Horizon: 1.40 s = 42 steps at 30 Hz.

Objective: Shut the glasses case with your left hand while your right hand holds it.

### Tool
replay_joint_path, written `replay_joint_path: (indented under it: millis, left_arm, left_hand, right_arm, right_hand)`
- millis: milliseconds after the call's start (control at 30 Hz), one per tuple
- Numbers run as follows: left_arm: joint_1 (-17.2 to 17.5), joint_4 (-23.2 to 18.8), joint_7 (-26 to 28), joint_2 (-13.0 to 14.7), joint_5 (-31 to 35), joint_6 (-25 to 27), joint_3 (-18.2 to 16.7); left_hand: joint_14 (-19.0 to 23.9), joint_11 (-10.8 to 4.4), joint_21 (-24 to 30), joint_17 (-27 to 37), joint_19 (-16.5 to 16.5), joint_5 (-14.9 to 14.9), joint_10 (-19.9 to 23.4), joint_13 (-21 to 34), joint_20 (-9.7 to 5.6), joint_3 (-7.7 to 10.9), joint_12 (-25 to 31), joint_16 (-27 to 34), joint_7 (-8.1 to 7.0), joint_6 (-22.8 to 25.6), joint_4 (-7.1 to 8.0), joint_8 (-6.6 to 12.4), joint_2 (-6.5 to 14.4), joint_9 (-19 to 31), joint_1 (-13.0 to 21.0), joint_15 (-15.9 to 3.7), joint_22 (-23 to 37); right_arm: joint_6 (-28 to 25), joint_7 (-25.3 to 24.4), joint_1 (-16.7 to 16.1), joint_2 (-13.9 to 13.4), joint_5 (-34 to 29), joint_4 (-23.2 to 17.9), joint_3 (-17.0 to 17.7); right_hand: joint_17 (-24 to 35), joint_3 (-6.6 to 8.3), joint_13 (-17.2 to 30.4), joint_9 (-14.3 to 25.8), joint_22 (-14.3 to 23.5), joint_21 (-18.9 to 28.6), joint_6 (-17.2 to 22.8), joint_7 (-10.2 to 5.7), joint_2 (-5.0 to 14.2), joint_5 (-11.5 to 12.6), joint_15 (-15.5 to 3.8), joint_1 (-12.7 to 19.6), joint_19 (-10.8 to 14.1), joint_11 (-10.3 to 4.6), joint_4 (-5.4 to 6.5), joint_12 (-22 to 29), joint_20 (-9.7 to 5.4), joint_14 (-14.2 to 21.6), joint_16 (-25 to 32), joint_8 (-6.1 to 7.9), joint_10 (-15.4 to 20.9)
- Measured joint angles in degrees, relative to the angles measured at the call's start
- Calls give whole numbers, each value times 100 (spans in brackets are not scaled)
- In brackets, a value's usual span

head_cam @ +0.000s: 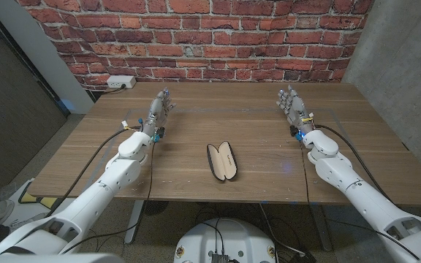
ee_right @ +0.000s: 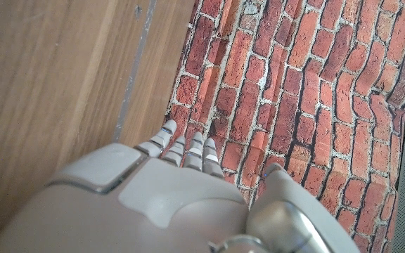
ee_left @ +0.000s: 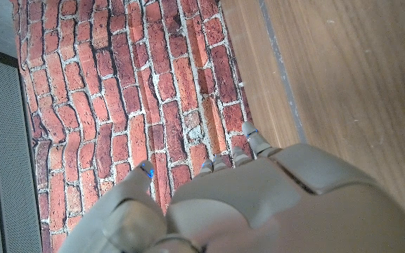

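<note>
— Table (head_cam: 196, 117) first: what's on the wood?
— Two arms, well apart. Left hand (head_cam: 159, 109) and right hand (head_cam: 292, 104) hold nothing, fingers extended and seemingly a little apart.
— And the glasses case (head_cam: 222, 161)?
— Lying open midway between them, untouched, near the front edge.

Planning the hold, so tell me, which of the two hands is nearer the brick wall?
Going by the head view, the right hand, though only slightly: its fingertips reach a little farther toward the brick wall than the left hand.

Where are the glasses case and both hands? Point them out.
glasses case (head_cam: 222, 161), head view, open case's middle.
left hand (head_cam: 159, 111), head view, back of hand.
right hand (head_cam: 293, 106), head view, back of hand.
</note>
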Motion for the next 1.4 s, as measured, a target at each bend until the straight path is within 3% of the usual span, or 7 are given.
replay_joint_path:
  millis: [333,467,667,700,800,1167,1400]
  left_arm:
    - [-18,23,-134,-158,200,70,-211]
    - [-36,44,-270,-197,477,85,-285]
    - [-64,55,-270,-175,477,85,-336]
    - [-74,55,-424,-151,828,76,-341]
    - [-97,55,-516,-89,999,29,-344]
    - [-141,-61,-912,225,1555,-211,-352]
    - [-86,-271,-1078,427,1838,-302,-389]
  left_hand:
    - [0,0,0,-3,0,0,0,0,0,42,52,0,-12,-12,-45,43,24,0,25,0,-6]
    - [0,-16,-10,-38,1,0,17,-1,0,37,67,0,-140,-34,-315,70,73,-1,261,0,-17]
    - [1,-42,-91,-43,1,-107,43,-1,1,53,106,0,-250,-41,-867,88,-224,-1,903,0,-16]
    - [19,-42,-112,-43,1,-131,43,-1,1,53,106,0,-261,-29,-948,88,-272,-1,999,-9,-17]
    - [81,-35,-152,-27,1,-196,50,-1,1,40,106,0,-309,-40,-1168,144,-395,22,1271,-7,-16]
    - [239,94,-266,-27,-38,-267,241,26,146,45,152,27,-221,4,-1488,268,-505,53,1729,62,0]
    - [372,156,-311,-27,-28,-267,365,53,29,135,176,44,-102,167,-1705,298,-504,69,2154,20,0]
  right_arm:
    - [-190,330,-64,410,-519,53,485]
    - [-258,484,-90,781,-755,109,901]
    - [-312,615,-90,781,-976,109,901]
    - [-322,643,-108,1061,-1025,142,1193]
    - [-344,692,-124,1162,-1118,143,1292]
    - [-409,784,-239,1423,-1385,16,1553]
    - [-443,792,-347,1535,-1493,-134,1650]
  right_hand:
    - [-1,0,0,0,0,0,0,-2,0,0,0,0,0,0,0,0,0,0,3,0,0]
    - [-1,-1,0,-1,-1,0,1,-2,0,0,0,0,1,0,0,0,0,0,3,0,0]
    - [-1,-1,0,-1,-1,0,1,-3,0,0,0,0,1,24,-1,0,0,0,2,0,24]
    - [-1,-1,0,-1,-1,0,1,-3,0,0,0,0,1,31,-1,0,0,0,2,0,30]
    - [-1,-1,0,-1,-1,0,1,-3,0,0,21,0,1,31,-1,41,0,21,2,0,31]
    - [-2,-1,0,-2,-2,0,24,18,0,0,21,0,1,0,-1,41,0,21,2,-1,62]
    - [-2,-1,-1,-2,-2,0,27,21,0,0,21,0,1,23,-1,40,0,21,2,22,85]
